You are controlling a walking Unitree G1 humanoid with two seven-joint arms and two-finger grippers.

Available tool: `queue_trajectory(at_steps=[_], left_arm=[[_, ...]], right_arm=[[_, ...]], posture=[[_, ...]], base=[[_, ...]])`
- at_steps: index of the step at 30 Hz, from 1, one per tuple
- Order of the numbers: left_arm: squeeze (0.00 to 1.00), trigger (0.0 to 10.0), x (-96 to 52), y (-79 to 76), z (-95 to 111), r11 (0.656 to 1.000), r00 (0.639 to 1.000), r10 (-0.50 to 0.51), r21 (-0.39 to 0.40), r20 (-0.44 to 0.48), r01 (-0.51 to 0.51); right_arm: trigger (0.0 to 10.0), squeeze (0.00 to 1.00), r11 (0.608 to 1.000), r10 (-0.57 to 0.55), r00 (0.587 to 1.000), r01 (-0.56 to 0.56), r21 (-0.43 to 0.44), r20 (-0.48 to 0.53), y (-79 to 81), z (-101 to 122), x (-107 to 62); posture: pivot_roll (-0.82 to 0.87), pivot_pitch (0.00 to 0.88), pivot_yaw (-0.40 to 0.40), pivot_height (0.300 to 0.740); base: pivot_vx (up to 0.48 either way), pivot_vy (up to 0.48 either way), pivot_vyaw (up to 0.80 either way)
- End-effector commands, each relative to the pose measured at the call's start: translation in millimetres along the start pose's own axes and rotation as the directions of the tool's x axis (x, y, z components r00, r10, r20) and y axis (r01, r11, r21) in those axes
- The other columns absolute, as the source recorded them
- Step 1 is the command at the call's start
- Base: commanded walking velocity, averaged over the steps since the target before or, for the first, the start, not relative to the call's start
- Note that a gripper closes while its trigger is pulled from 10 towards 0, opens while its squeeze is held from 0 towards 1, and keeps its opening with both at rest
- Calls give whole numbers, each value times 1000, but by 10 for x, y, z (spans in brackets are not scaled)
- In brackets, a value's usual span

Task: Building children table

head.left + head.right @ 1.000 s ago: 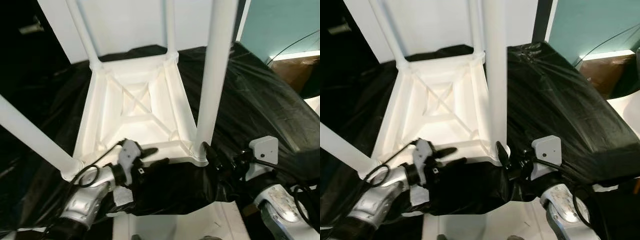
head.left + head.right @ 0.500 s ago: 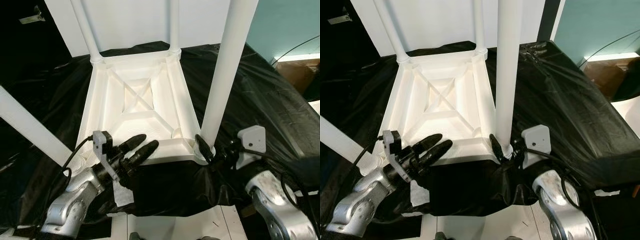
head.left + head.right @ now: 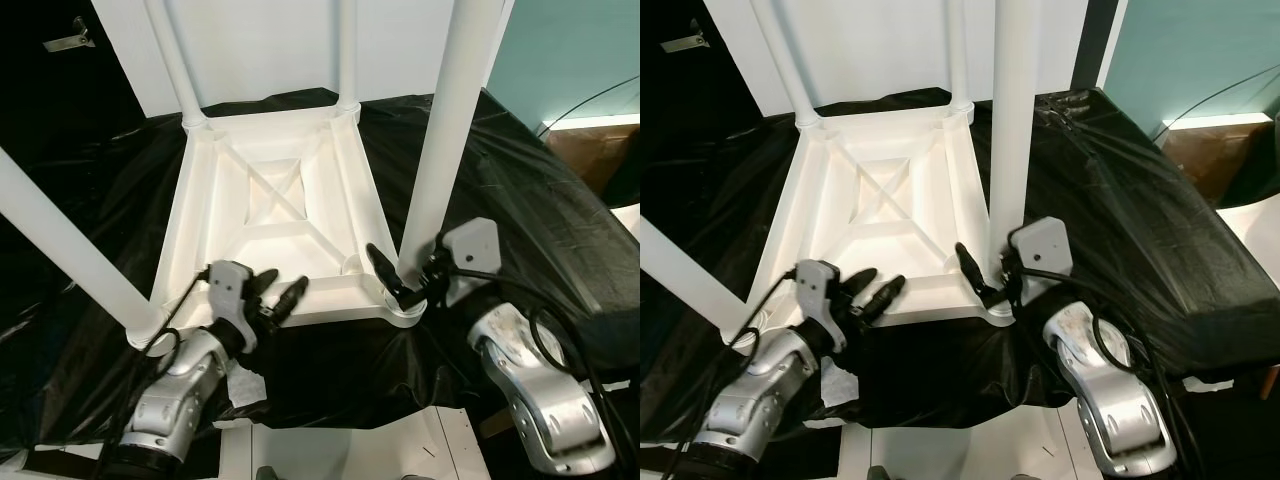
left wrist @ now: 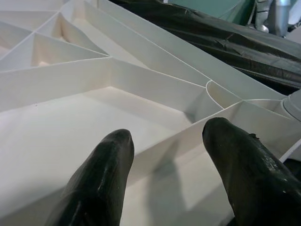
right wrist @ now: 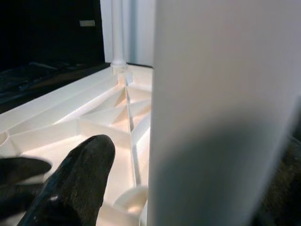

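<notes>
A white children's table (image 3: 270, 215) lies upside down on a black plastic sheet, its legs pointing up. My left gripper (image 3: 283, 285) is open at the table's near rim, with both fingertips resting over the ribbed underside (image 4: 70, 108); the gap between them (image 4: 164, 136) holds nothing. My right gripper (image 3: 405, 288) is open and straddles the base of the near right leg (image 3: 445, 130). One finger (image 5: 80, 174) stands apart from the leg (image 5: 221, 113) on its inner side. The other finger is mostly hidden behind the leg.
The black sheet (image 3: 520, 200) drapes over the whole work surface and hangs off the front edge. The near left leg (image 3: 60, 245) slants out to the left. A white panel (image 3: 260, 50) stands behind the table, and a brown box (image 3: 600, 150) sits at the far right.
My right gripper has moved in and up around the base of the near right leg. My left wrist has turned, and its fingers are still spread apart over the rim.
</notes>
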State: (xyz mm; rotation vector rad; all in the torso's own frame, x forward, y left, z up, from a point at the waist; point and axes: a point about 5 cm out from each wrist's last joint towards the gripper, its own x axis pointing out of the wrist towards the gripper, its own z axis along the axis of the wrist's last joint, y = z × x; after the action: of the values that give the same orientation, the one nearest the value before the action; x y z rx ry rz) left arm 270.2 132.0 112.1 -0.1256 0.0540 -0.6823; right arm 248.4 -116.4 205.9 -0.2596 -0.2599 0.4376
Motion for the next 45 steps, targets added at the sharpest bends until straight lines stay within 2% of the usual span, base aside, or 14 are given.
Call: queue_trajectory(at_steps=[1,7,12,20,21,22,25,26,27,28,35,36,39,45], left_arm=[[0,10000,-60,-30,-114,999,998,-20,-52,-68,16],[0,10000,-326,-186,45,952,968,-241,-178,65,248],[0,10000,-421,-45,254,950,954,-95,-259,284,172],[0,10000,-427,-51,104,957,978,-27,-278,208,85],[0,10000,-438,-57,89,950,980,-11,-305,197,72],[0,10000,-454,-67,63,937,983,2,-343,183,62],[0,10000,-486,-81,25,913,986,15,-403,165,54],[0,10000,-514,-101,17,892,985,-1,-446,170,78],[0,10000,-534,-115,15,877,984,-14,-471,177,97],[0,10000,-571,-150,10,851,981,-48,-506,189,139],[0,10000,-708,-136,-175,832,988,-21,-545,154,102],[0,10000,-693,23,-104,833,968,139,-553,210,0],[0,10000,-706,214,-30,837,910,318,-529,267,-137],[0,10000,-803,428,35,859,856,429,-422,287,-289]], right_arm=[[10000,0,1000,-8,1000,8,-3,-1,-6,-15,35],[10000,0,998,-64,998,64,4,-5,-10,-13,98],[10000,0,991,-132,991,132,5,-19,-20,-55,152],[10000,0,987,-162,986,162,14,-31,-20,-93,182],[9216,0,985,-170,985,170,13,-33,-22,-96,187],[6078,0,983,-184,982,184,12,-36,-31,-101,193],[4549,0,977,-214,976,215,11,-45,-49,-113,204],[2039,0,972,-231,971,232,15,-52,-58,-123,210],[2039,0,970,-241,969,243,18,-57,-64,-129,214],[0,0,968,-251,966,252,16,-62,-67,-137,219],[0,0,959,-280,957,283,23,-79,-70,-170,239],[0,0,959,-280,957,283,31,-78,-66,-169,247],[0,0,958,-280,957,283,39,-78,-61,-171,255],[1373,0,959,-277,957,281,45,-80,-49,-177,268]], posture=[[-67,60,25,740],[-64,67,28,740],[-58,71,32,740],[-53,72,37,740],[-55,73,40,740],[-55,73,40,740],[-57,75,38,740],[-57,75,38,740],[-57,75,38,740],[-52,76,38,740],[-47,76,35,740],[-42,76,34,740],[-42,75,33,740],[-38,74,29,740]], base=[[0,0,0],[0,0,0],[0,0,0],[0,0,0],[0,0,0],[0,0,0],[0,0,0],[0,0,0],[0,0,0],[0,0,0],[0,0,0],[0,0,0],[0,0,0],[0,0,0]])
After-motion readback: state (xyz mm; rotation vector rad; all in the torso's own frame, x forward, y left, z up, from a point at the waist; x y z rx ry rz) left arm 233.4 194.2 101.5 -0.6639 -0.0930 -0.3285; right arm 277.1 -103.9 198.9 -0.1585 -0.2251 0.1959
